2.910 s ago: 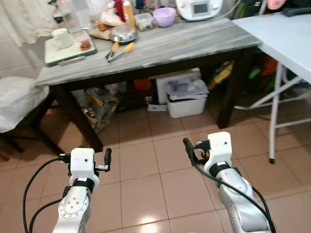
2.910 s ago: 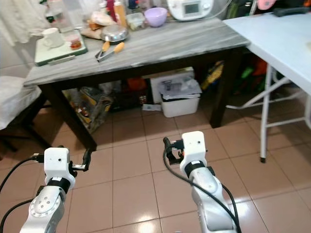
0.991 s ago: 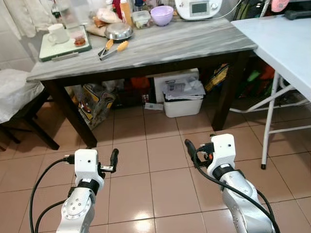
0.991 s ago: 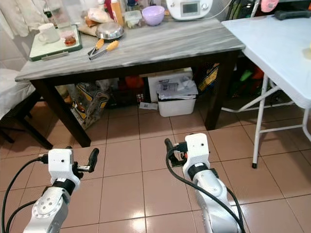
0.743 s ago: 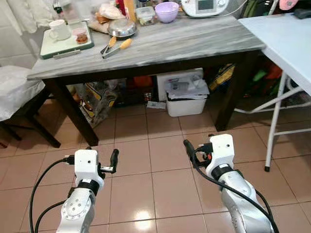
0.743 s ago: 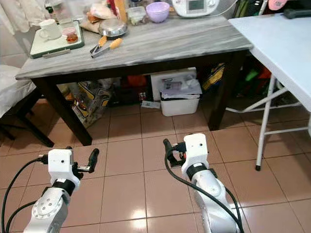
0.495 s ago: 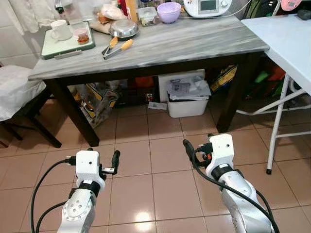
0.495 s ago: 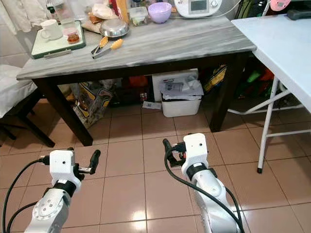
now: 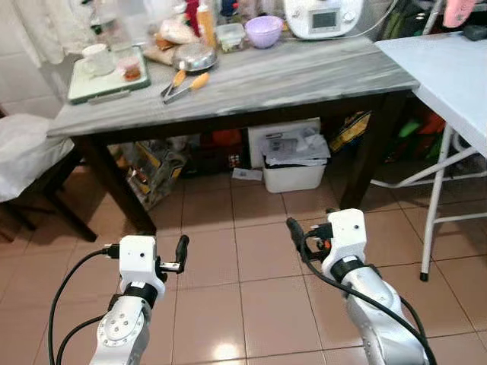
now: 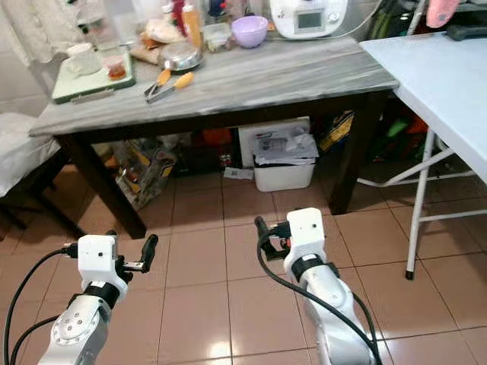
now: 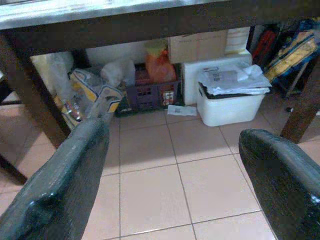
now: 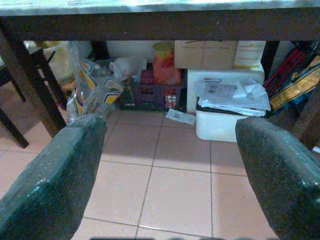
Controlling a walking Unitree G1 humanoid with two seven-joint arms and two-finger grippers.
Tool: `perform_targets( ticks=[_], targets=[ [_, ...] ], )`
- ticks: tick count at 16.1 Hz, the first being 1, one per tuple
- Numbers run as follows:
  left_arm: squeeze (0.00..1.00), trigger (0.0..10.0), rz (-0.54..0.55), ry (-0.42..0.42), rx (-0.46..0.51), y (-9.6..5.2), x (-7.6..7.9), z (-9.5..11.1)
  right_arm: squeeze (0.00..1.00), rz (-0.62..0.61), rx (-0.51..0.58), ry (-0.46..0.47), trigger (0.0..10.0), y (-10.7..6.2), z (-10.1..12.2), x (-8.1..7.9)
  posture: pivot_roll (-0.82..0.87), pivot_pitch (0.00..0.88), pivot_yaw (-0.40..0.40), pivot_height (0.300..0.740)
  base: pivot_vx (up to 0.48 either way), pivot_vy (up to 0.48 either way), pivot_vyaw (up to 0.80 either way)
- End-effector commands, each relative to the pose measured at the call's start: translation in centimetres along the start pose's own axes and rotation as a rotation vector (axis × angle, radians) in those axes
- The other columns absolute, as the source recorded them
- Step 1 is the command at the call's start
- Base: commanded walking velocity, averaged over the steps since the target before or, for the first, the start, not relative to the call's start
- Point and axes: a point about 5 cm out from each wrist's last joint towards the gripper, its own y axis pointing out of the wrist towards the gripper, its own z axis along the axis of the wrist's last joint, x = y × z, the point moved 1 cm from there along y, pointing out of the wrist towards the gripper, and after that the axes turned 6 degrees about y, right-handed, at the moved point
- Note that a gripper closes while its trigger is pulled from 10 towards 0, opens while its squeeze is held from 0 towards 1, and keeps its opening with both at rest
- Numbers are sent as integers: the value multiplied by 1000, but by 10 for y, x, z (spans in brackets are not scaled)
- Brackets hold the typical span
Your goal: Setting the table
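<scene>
A grey marble-topped table point(image 9: 304, 72) on dark legs stands ahead of me. On it lie tongs with orange handles point(image 9: 186, 82), a metal bowl point(image 9: 194, 55), a purple bowl point(image 9: 265, 31) and a green tray point(image 9: 91, 82) carrying a white mug point(image 9: 97, 58). My left gripper point(image 9: 181, 249) and right gripper point(image 9: 295, 232) hover low over the tiled floor, short of the table. The wrist views show both open, with nothing between the left fingers point(image 11: 65, 185) or the right fingers point(image 12: 60, 175).
A white appliance point(image 9: 326, 17) and bottles crowd the table's back edge. Under the table sit a white bin point(image 9: 295, 163), boxes and bags. A white folding table point(image 9: 456, 68) stands at the right. A chair draped in white cloth point(image 9: 27, 152) is at the left.
The whole picture has shifted a little, so the camera moved. Both arms have moved with fingers open.
</scene>
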Motion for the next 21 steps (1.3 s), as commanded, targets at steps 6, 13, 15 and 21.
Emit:
perform_targets(
  ticks=[6, 13, 15, 21],
  targets=[
    [0, 10000, 11, 10, -11, 0, -6, 0, 0, -3, 4, -1, 10000, 2, 0, -2, -220, 113, 103, 740, 480, 0, 0],
    [0, 10000, 75, 80, -54, -15, -24, -3, 0, 4, 20, 0, 10000, -4, 4, -2, -210, 110, 114, 740, 58, 0, 0],
    [0, 10000, 92, 92, -54, -19, -27, -2, 0, 6, 23, -3, 10000, -5, 4, -2, -207, 109, 115, 740, 0, 0, 0],
    [0, 10000, 92, 102, -56, -20, -22, 0, 0, 33, 39, -30, 10000, -3, 6, -8, -200, 102, 113, 740, 0, 0, 533]
  ],
)
